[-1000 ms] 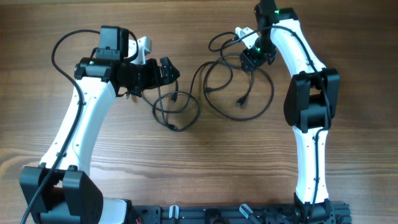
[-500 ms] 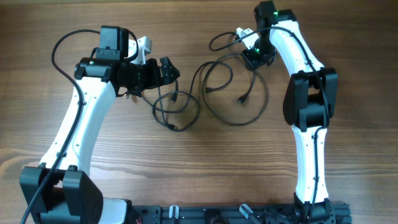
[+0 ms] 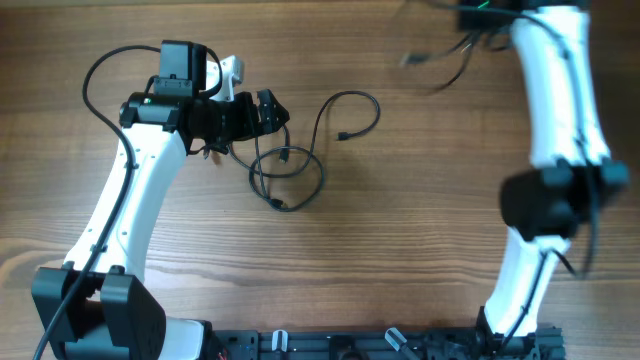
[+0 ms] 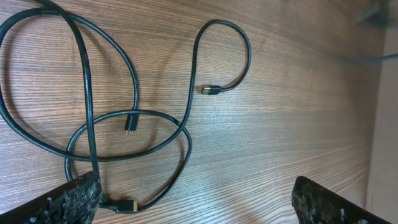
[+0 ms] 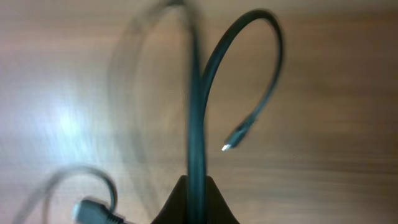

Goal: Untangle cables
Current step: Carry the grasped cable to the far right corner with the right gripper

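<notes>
Black cables (image 3: 287, 175) lie in loose overlapping loops on the wooden table just right of my left gripper (image 3: 272, 112). One strand curls out to a small plug (image 3: 342, 136). In the left wrist view the loops (image 4: 93, 118) lie ahead of my open, empty left gripper (image 4: 199, 205), with a plug (image 4: 124, 204) by the left finger. My right gripper (image 5: 196, 202) is shut on another black cable (image 5: 198, 124), whose plug end (image 5: 236, 137) hangs free. Overhead, that cable (image 3: 440, 62) shows blurred at the top right, under the right gripper (image 3: 480, 18).
The left arm (image 3: 130, 200) stretches along the table's left side. The right arm (image 3: 555, 150) stands tall on the right. A dark rail (image 3: 380, 345) runs along the front edge.
My right arm has swung up and to the right, pulling one cable out of the pile and off the table. The other cables stay by the left gripper. The left arm has not moved.
</notes>
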